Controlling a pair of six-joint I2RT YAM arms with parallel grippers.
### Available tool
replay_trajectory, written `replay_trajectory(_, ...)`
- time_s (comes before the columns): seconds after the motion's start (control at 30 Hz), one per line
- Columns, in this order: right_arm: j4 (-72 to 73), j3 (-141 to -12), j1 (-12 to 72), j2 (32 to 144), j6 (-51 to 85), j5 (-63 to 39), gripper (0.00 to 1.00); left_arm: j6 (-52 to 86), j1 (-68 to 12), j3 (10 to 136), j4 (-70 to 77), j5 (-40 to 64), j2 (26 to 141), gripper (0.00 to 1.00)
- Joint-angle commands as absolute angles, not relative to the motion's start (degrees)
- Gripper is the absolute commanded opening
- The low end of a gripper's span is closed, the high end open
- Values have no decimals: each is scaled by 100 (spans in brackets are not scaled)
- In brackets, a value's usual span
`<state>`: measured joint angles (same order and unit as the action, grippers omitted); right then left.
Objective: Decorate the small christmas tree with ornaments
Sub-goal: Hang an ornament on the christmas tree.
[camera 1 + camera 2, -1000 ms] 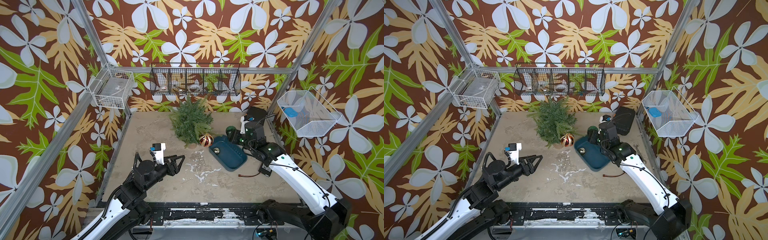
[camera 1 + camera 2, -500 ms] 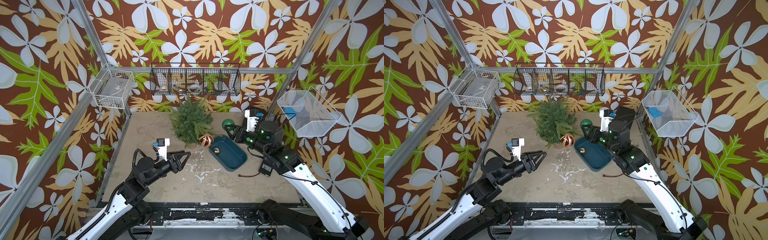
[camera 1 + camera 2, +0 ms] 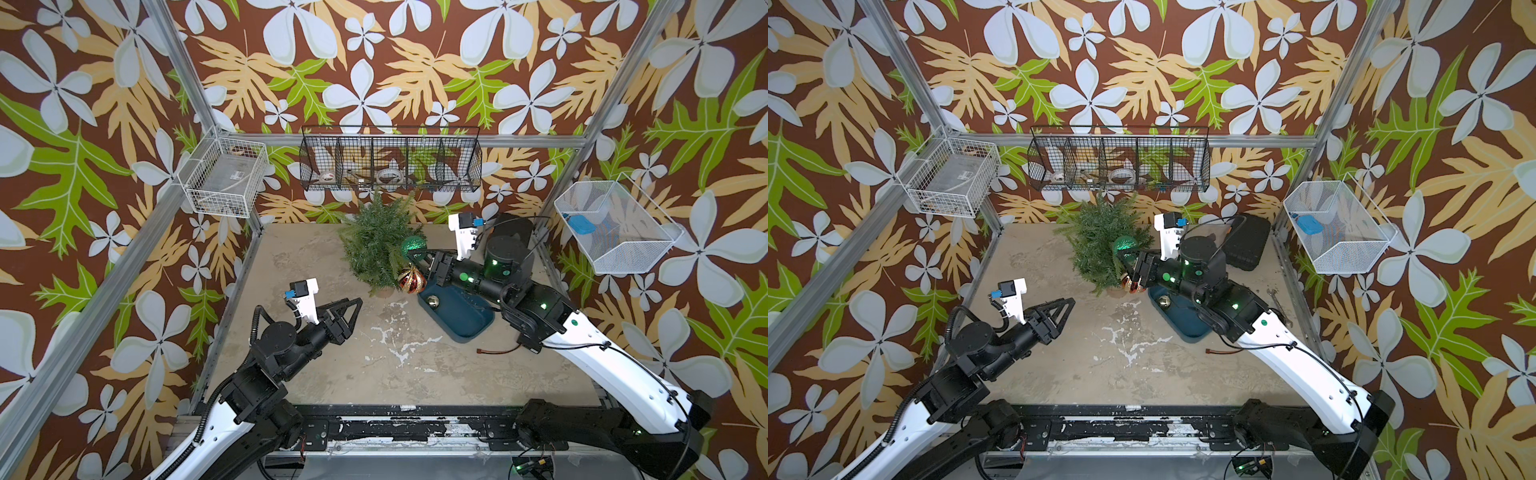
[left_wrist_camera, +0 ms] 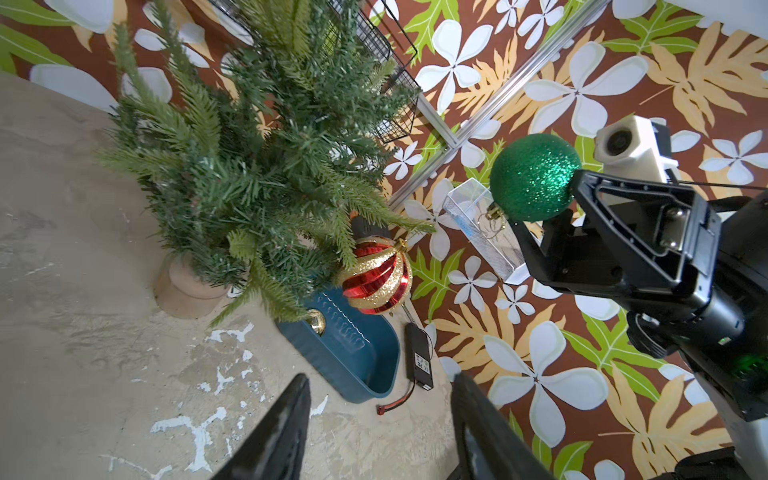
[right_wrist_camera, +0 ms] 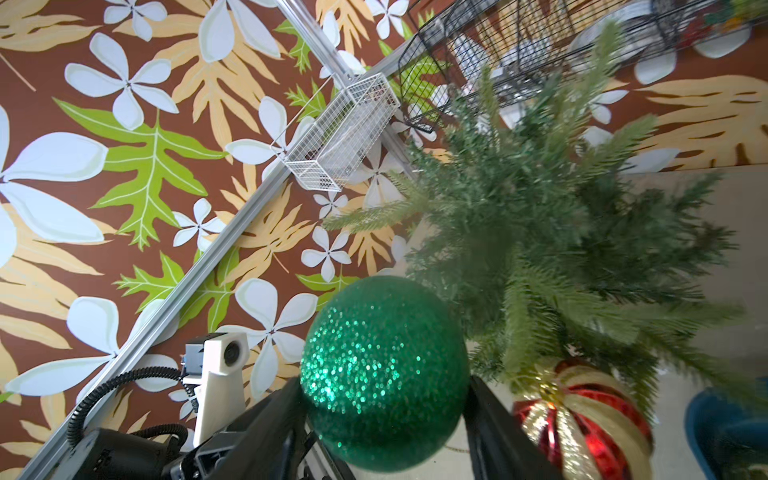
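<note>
The small bushy tree (image 3: 376, 245) stands upright on its tan base near the back wall. A red-and-gold striped bauble (image 3: 411, 280) hangs from a low branch. The glittery green ball (image 3: 412, 246) is pinched in the right gripper (image 4: 544, 205), just beside the branches. A smaller gold ball (image 3: 433, 301) lies in the blue tray (image 3: 469, 328).

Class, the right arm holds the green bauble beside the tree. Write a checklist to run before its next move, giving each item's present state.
1. Right gripper shut on the green ball: ok.
2. Its hanger loop showing, unobstructed: ok.
3. Loop over a branch of the tree: not ok, ball beside the branches.
4. Left gripper open, empty, apart from the tree: ok.
5. Striped ornament hooked securely: cannot tell.
6. Gold ball in the blue tray: ok.
</note>
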<state>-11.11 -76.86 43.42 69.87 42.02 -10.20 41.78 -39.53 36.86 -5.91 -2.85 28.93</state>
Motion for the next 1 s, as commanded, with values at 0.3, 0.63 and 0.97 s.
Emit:
replay_trajectory(0.3, -580, -8380, 4720, 7749, 4342, -801, 60, 3532, -3942, 4156, 93, -317, 3512, 41)
replay_trajectory(0.63, -795, -9083, 4542, 8125, 4021, -184, 60, 3229, -3936, 4817, 499, -161, 4390, 41)
replay_trajectory(0.97, -539, -8987, 4460, 8034, 4288, -515, 60, 3192, -3937, 4986, 1515, 159, 4929, 46)
